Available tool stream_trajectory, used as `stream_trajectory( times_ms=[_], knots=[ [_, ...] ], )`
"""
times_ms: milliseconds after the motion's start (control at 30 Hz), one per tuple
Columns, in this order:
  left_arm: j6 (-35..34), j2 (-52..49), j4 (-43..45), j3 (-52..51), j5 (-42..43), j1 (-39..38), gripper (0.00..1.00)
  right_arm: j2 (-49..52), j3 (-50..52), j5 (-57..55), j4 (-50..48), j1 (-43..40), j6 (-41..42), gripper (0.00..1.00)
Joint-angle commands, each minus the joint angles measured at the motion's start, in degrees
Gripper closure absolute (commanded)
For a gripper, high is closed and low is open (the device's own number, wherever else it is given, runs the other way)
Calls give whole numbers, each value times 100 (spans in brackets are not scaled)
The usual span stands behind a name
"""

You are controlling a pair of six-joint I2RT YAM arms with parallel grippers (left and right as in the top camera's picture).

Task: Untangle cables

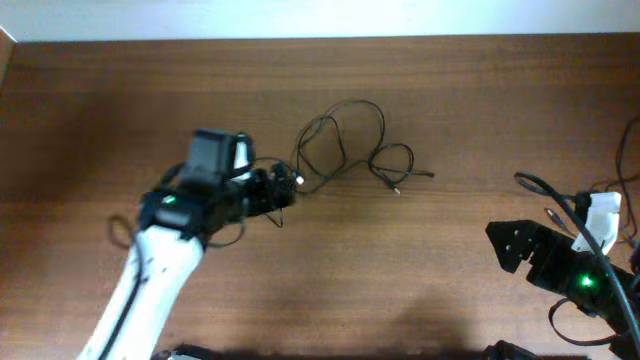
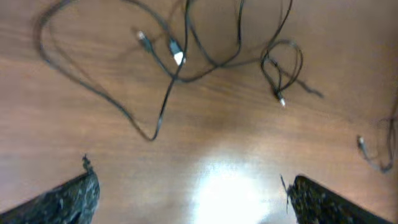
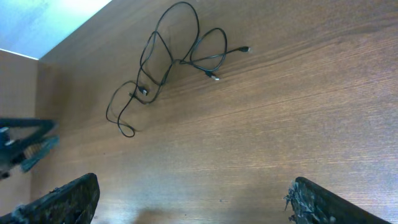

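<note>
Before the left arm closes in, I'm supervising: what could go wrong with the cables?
The open left claw hangs by where several strands of the cables cross; closing there may pinch two and tighten the tangle. The small loop near a plug end could snag when pulled. The right claw is far off, so the unanchored bunch may just drag.

Open tabletop (image 1: 450,110) lies right of the cables (image 1: 343,160); the left arm (image 1: 190,205) crowds their left side.

Overhead looks straight down on the table (image 1: 450,80); both wrist views look down on it at a slant, all sharing the cables (image 1: 342,150).
</note>
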State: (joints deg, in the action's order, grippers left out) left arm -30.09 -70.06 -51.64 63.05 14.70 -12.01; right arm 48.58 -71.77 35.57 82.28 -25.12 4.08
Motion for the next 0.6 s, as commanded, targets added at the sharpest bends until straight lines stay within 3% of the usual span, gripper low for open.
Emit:
stream_trajectory(
  times_ms=[0,33,133,167,200,267,300,333,467,567],
  knots=[
    [-737,-1182,420,-28,-1344,-756,1,-15,37,-26,2,37,-68,1],
    [-811,-1523,481,-28,-1453,-811,1,-15,37,-26,2,37,-68,1],
    [-953,-2461,632,-28,-1451,-820,23,-15,37,-24,-13,37,-68,1],
    [-964,-2767,693,-28,-1453,-820,45,-15,37,-26,-2,37,-68,1],
    [-979,-2924,778,-28,-1449,-820,57,-15,37,-26,-2,37,-68,1],
    [-979,-2973,922,-28,-1416,-820,69,-15,37,-26,-7,37,-66,1],
    [-977,-2973,918,-28,-1366,-826,81,-15,37,-24,-2,37,-66,2],
    [-977,-2973,922,-28,-1360,-863,100,-15,37,-26,-2,37,-66,2],
    [-481,-2439,367,772,-1344,-503,100,-15,37,-26,72,37,-70,2],
    [-391,-955,107,1895,-1298,-116,100,-15,37,-24,87,37,-68,1]
  ],
)
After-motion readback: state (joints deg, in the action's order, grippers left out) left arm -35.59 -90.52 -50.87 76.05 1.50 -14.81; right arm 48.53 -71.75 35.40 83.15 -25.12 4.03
